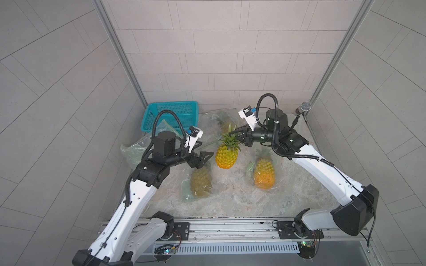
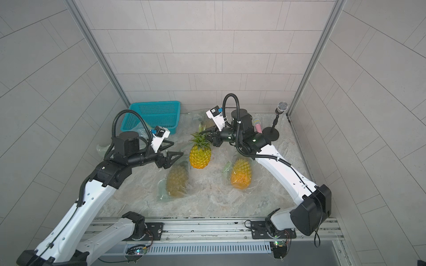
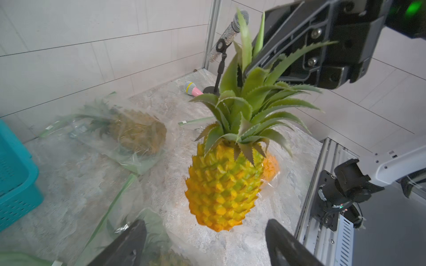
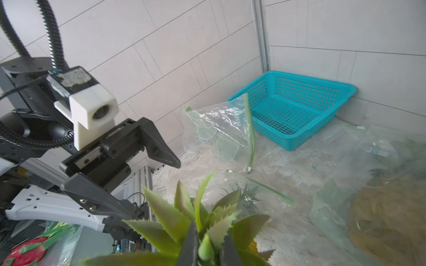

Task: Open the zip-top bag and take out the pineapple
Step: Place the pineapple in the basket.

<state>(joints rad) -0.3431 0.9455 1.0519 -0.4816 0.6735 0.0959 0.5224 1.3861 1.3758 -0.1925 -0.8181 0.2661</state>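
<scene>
The yellow pineapple [image 1: 227,156] [image 2: 200,156] hangs clear of the marbled table, outside any bag. My right gripper [image 1: 232,133] [image 4: 208,232] is shut on its green leaf crown [image 4: 184,221], with a leaf pinched between the fingers. My left gripper [image 1: 206,149] [image 3: 206,228] stands open just left of the fruit [image 3: 226,184] and touches nothing. Below the left gripper lies a zip-top bag [image 1: 200,182] with another pineapple inside. An empty zip-top bag [image 1: 132,150] [image 4: 219,131] sits crumpled beside the basket.
A teal basket [image 1: 175,112] stands at the back left corner. Two more bagged pineapples lie at the right [image 1: 264,171] and at the back [image 1: 221,119]. A microphone on a stand [image 1: 305,107] and a pink microphone [image 2: 257,125] are at the back right.
</scene>
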